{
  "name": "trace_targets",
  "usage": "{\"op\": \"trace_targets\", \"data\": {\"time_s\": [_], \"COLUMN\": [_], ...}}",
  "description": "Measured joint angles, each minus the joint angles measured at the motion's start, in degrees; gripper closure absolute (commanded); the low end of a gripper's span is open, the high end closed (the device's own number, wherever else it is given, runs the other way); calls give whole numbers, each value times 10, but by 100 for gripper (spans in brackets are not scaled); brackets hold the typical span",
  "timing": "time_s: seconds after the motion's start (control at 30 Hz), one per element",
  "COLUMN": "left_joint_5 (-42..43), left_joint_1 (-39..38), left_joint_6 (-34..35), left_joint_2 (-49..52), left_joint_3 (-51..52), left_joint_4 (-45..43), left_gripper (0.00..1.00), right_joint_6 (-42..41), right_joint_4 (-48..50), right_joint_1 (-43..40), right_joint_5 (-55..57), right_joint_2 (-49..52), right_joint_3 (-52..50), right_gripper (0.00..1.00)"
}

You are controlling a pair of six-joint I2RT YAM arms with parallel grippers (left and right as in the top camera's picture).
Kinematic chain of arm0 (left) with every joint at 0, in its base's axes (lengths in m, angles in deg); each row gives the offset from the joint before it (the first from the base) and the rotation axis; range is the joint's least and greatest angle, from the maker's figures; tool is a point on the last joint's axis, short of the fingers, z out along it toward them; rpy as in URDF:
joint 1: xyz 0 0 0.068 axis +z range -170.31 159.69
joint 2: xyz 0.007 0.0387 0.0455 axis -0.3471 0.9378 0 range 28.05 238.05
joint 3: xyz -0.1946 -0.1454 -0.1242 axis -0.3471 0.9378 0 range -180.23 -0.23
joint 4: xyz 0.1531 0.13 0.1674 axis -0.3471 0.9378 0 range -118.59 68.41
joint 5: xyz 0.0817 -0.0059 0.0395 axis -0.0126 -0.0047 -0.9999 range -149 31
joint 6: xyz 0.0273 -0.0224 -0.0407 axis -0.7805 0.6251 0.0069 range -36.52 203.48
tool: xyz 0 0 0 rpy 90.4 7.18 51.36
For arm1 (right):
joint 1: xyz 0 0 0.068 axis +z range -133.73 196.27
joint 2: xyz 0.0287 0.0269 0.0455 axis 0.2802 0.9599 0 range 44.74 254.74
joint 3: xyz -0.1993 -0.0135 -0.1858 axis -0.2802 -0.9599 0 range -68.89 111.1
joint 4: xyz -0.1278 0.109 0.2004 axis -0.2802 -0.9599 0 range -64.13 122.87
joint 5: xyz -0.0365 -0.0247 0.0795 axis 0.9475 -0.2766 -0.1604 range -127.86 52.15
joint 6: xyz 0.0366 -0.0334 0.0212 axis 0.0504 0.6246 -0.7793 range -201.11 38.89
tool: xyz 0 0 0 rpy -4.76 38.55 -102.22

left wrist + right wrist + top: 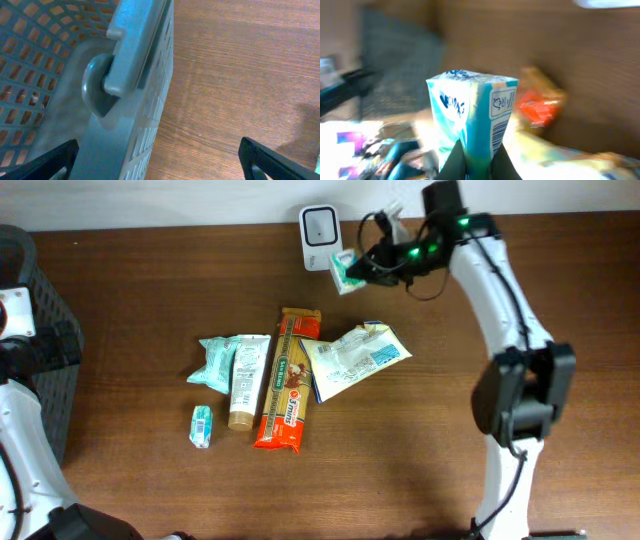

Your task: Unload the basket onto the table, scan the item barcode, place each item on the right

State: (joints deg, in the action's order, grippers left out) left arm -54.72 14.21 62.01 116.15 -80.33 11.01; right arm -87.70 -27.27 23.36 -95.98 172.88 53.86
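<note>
You held the small teal-and-white pack [346, 275] pinched at its lower end in the right hand [355, 270], and it stood upright in the wrist view. Its barcode [498, 133] ran down a narrow white side panel. The pack hung just beside the white scanner [319, 225] at the far edge of the counter [450, 480].

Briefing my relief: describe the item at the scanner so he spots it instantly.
Find the white scanner at the table's far edge. Beside it, the right gripper holds a small teal-and-white pack; unlike the other items, it's off the table.
</note>
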Motion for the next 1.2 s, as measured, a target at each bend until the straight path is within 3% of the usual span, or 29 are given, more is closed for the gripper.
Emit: {"op": "trace_targets", "data": {"time_s": [0.13, 0.27, 0.37, 0.5, 0.63, 0.73, 0.87, 0.97, 1.03, 1.13, 1.17, 1.2], "left_joint_5": [0, 0, 0, 0, 0, 0, 0, 0, 0, 0, 0, 0], "left_joint_1": [0, 0, 0, 0, 0, 0, 0, 0, 0, 0, 0, 0], "left_joint_6": [0, 0, 0, 0, 0, 0, 0, 0, 0, 0, 0, 0], "left_joint_2": [0, 0, 0, 0, 0, 0, 0, 0, 0, 0, 0, 0], "left_joint_3": [0, 0, 0, 0, 0, 0, 0, 0, 0, 0, 0, 0], "left_joint_4": [0, 0, -1, 0, 0, 0, 0, 0, 0, 0, 0, 0], "left_gripper": [1, 1, 1, 1, 1, 1, 1, 1, 1, 1, 1, 1], "right_joint_6": [42, 53, 55, 32, -90, -178, -252, -305, -327, -336, -334, -328], "right_joint_4": [-40, -62, -118, -194, -296, -335, -296, -289, -276, -263, -260, -256], "right_joint_1": [3, 11, 42, 124, 190, 212, 232, 234, 234, 239, 244, 251], "right_joint_5": [-95, -71, 62, 322, 617, 779, 923, 970, 978, 964, 953, 942], "right_joint_2": [-14, -13, -13, -13, -13, -13, -13, -10, -9, -9, -9, -9], "right_joint_3": [3, 2, 2, 2, 2, -7, -91, -185, -223, -242, -242, -242], "right_gripper": [96, 96, 96, 96, 96, 96, 96, 95, 82, 43, 34, 32]}}
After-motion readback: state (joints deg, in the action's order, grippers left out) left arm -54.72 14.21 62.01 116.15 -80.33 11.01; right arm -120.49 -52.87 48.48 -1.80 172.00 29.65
